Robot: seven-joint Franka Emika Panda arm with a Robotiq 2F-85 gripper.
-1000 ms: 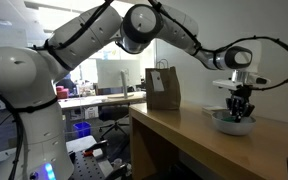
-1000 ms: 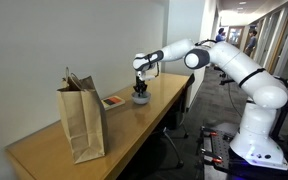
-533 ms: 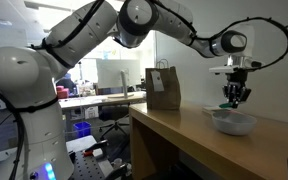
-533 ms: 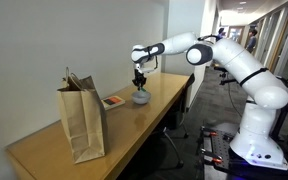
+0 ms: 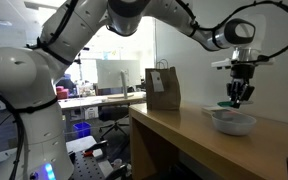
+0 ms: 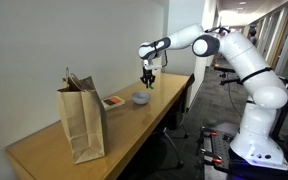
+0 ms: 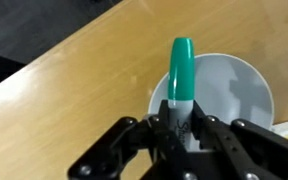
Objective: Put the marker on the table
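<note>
Change: a second ago I was down inside the bowl [image 5: 234,122]. Now my gripper [image 5: 241,96] is up clear of it, hanging over its far rim in an exterior view, and in an exterior view [image 6: 148,78] it sits above and slightly right of the bowl [image 6: 141,98]. So the marker is out of the bowl and the pick is done. What's left, I judge, is to carry it sideways and set it down.

Gripper: in the wrist view my gripper [image 7: 182,118] is pinched nearly closed on the marker [image 7: 181,70], with the fingers on the barrel just behind the cap. The green cap sticks out ahead, over the far edge of the white bowl [image 7: 239,90]. The marker is in the air and touches neither the bowl nor the table [image 7: 64,90].

Bare wood lies left of the bowl in the wrist view, and there is open tabletop [image 6: 114,125] between the bowl and the paper bag [image 6: 81,120]. Either looks a fair drop spot. I need to clear the bowl rim before lowering, or the marker may land back inside.
</note>
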